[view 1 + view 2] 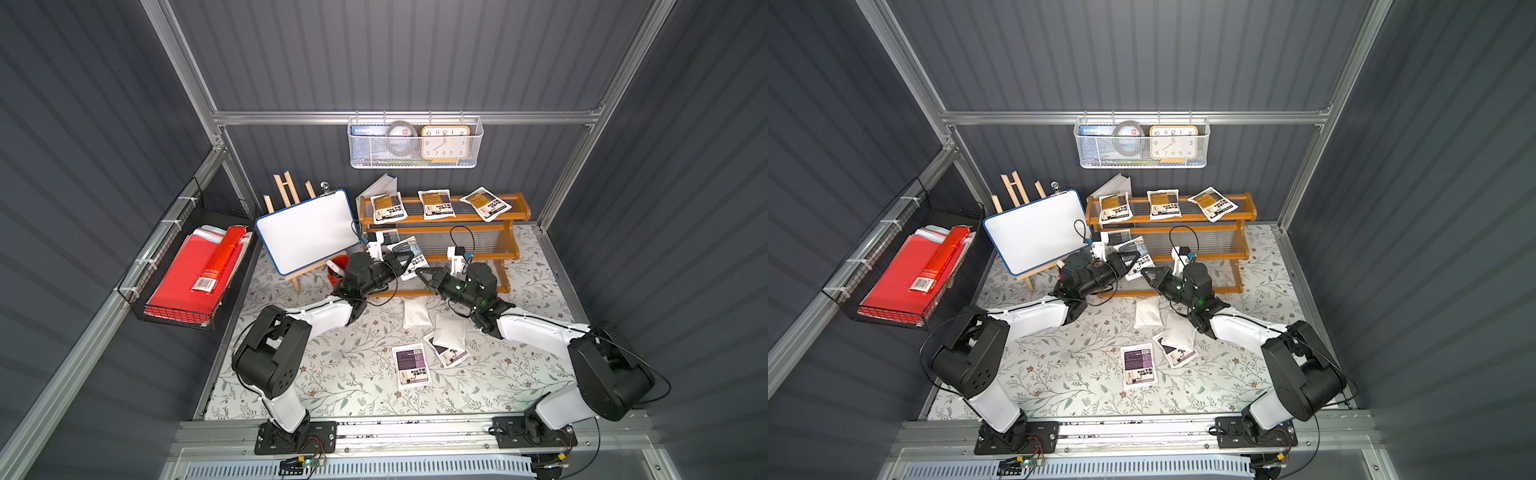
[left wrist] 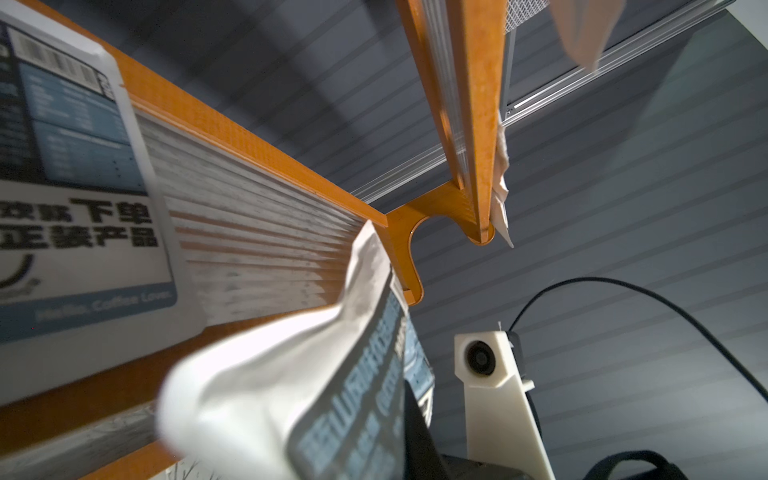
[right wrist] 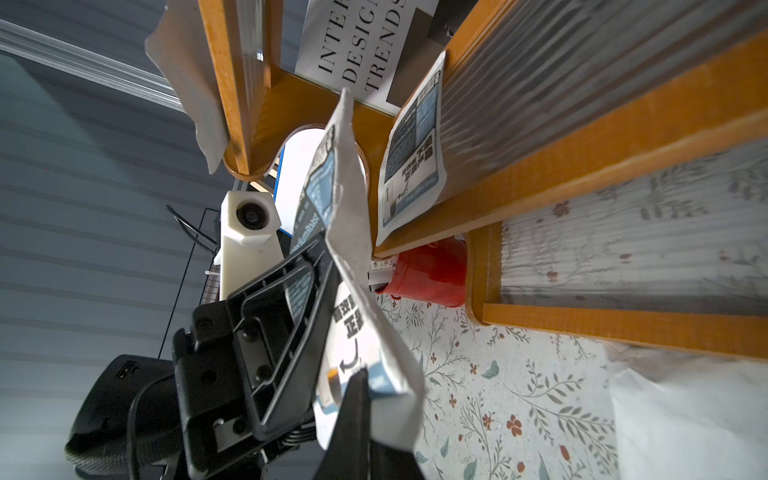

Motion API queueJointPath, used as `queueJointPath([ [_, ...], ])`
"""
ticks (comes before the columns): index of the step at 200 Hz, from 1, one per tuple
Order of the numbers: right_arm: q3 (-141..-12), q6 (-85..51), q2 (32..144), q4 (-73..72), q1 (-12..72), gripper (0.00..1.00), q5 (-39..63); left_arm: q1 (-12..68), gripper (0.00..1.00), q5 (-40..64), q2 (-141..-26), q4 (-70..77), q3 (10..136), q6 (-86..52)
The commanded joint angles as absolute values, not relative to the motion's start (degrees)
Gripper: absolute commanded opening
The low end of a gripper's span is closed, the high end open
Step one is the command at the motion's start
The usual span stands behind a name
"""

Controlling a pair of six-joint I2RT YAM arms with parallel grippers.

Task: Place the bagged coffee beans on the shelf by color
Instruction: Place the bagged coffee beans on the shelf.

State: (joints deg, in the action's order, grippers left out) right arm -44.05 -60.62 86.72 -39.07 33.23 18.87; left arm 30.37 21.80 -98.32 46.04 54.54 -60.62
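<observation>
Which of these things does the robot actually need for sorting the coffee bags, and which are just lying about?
Needed: shelf; amber bags on its top tier; blue-grey bag in the left gripper; purple bags and face-down bags on the table.
Lying about: whiteboard, clock, red folders, red cup, book.

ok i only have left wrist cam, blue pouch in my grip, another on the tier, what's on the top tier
Observer: three amber pouches in a row on the shelf top tier.
Operator: and how many not shelved
Observer: four on the table: two purple pouches face up, two white-backed pouches, one overlapping a purple.
Operator: where's the other arm
Observer: right gripper is shut, tips at the near corner of your blue-grey pouch; can't tell if it pinches.
</observation>
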Motion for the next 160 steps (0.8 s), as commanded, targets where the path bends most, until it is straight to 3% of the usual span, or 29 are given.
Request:
queueJointPath([
  [1, -46.5, -59.28, 87.17, -41.26, 31.93, 0.0, 15.75, 31.38, 0.29, 22.76, -95.57, 43.48, 54.93, -59.9],
  [75, -49.88, -57.48, 91.0, -41.17, 24.74, 0.0, 18.6, 31.38, 0.34, 21.09, -94.07, 39.18, 56.54, -56.92],
  [160, -54.9, -52.58, 94.48, -30.45, 22.41, 0.0, 16.15, 31.38, 0.31, 5.46, -89.77, 13.8, 58.79, -45.54],
])
